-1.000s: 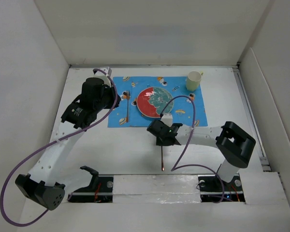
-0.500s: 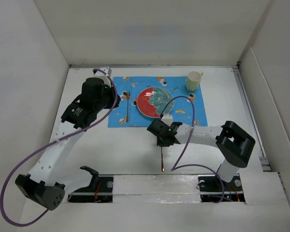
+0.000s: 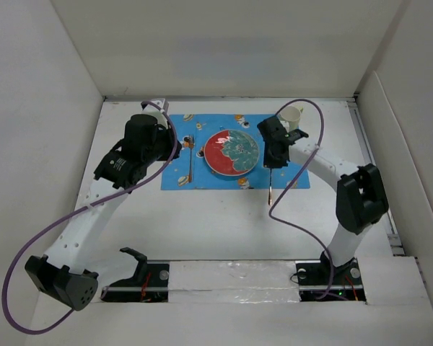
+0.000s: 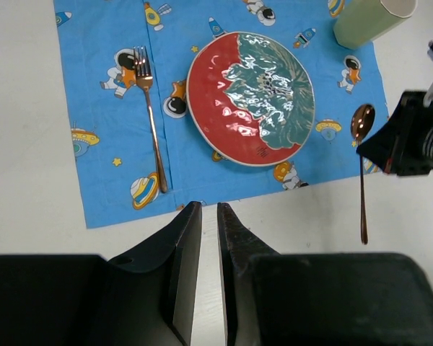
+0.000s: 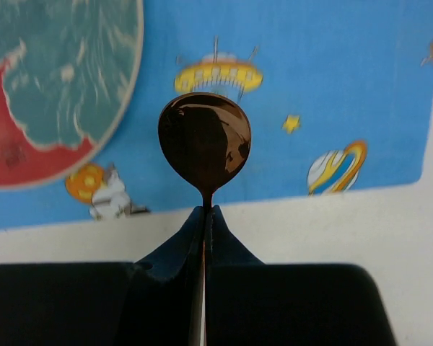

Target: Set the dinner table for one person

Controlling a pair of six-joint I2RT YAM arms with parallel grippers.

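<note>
The white dinner table [image 3: 202,223] carries a blue space-print placemat [image 3: 179,171] with a red and teal plate [image 3: 231,151] and a copper fork [image 3: 191,158] left of the plate. My right gripper [image 3: 273,155] is shut on a copper spoon [image 3: 270,189] and holds it above the placemat's right part, just right of the plate. In the right wrist view the spoon's bowl [image 5: 204,142] sticks out past my fingertips [image 5: 204,210]. My left gripper [image 3: 172,149] hovers high over the placemat's left edge, its jaws [image 4: 209,209] nearly together and empty.
A pale yellow cup [image 3: 291,117] stands at the placemat's far right corner, close behind my right wrist; it also shows in the left wrist view [image 4: 368,18]. White walls enclose the table on three sides. A purple cable loops off each arm.
My right arm has carried the spoon from the bare table in front of the placemat up and away, to beside the plate. The left arm has barely moved.
</note>
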